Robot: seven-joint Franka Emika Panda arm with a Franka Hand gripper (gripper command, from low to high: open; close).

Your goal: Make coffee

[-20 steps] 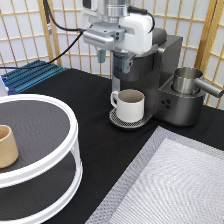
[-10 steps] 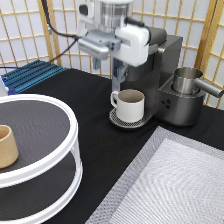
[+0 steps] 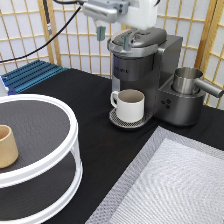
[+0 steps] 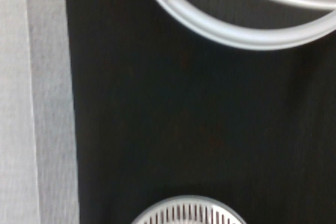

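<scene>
As one stands at the near edge of the black tabletop (image 3: 95,100), the closest thing is a white two-tier round stand with dark mesh shelves (image 3: 70,125), filling the exterior view's bottom left. A tan handleless cup (image 3: 6,146) sits upright on its upper shelf, at the far left edge. Opposite, at the exterior view's bottom right, lies a grey woven mat (image 3: 170,180), flat on the table.

Further back, a cream-white handled mug (image 3: 131,105) stands upright on the round slotted drip tray (image 3: 117,120) of a dark grey single-serve coffee machine (image 3: 150,60). Just beside the machine, on the exterior view's right, is a shiny steel jug with a long handle (image 3: 187,80). A blue ribbed rack (image 3: 32,75) lies at the table's far left, before a wooden lattice screen (image 3: 25,30).

Above the machine's lid hangs the white gripper (image 3: 113,38), its two dark fingers spread apart with nothing between them.

The wrist view looks down on bare table, with the stand's rim (image 4: 247,37), the mat (image 4: 34,100) and the tray's grille (image 4: 187,212) at its edges.

I cannot find the coffee pod in either view.
</scene>
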